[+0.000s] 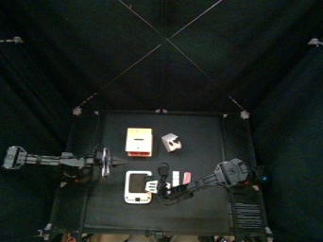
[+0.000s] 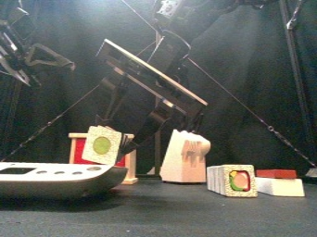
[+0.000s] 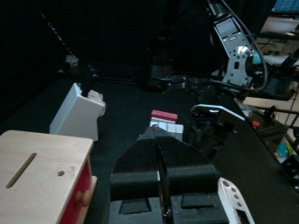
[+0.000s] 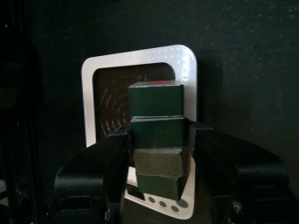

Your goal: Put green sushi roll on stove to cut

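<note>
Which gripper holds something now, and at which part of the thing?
The right gripper holds the green sushi roll by its two sides, above the stove. The left gripper holds nothing.

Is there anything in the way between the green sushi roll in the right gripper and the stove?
Nothing visible. The right gripper holds the green sushi roll directly over the stove, and the dark panel showing around the roll is bare.

left arm (image 1: pixel 51 161): black, jointed segments, thin and bracketed
right arm (image 1: pixel 231 173): black, bulky rounded joint
left gripper (image 3: pixel 163 179): two matte black moulded jaws (ribbed bases)
right gripper (image 4: pixel 158 157): broad glossy black jaws
</note>
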Controlling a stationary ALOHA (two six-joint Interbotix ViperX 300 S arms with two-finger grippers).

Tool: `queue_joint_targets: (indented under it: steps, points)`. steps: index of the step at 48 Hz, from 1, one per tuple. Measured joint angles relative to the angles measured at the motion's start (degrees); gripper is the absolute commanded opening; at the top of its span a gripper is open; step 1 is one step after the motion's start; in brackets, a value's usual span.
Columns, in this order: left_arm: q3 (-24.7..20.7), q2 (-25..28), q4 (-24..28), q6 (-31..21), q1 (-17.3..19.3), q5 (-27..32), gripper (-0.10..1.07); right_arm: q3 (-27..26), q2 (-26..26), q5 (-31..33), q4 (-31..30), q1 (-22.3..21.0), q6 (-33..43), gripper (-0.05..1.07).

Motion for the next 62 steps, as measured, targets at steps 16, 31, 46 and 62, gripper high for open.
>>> queue_joint_targets:
  steps: [16,31,46,62]
  points:
    - [0.09,0.00,0.00,0.00,0.09,0.00,-0.02,-0.88,-0.09,-0.09,0.79,-0.09,0.00,0.82]
    - [0.18,0.00,0.00,0.00,0.09,0.00,-0.02,-0.88,0.00,0.09,1.32,-0.09,0.00,0.82]
    - [0.18,0.00,0.00,-0.09,0.00,-0.09,-0.02,-0.88,0.09,0.00,4.22,0.09,-0.09,0.82]
    - [0.26,0.00,0.09,0.00,0.00,0.00,-0.02,-1.76,0.09,-1.23,4.48,0.26,-0.09,0.82]
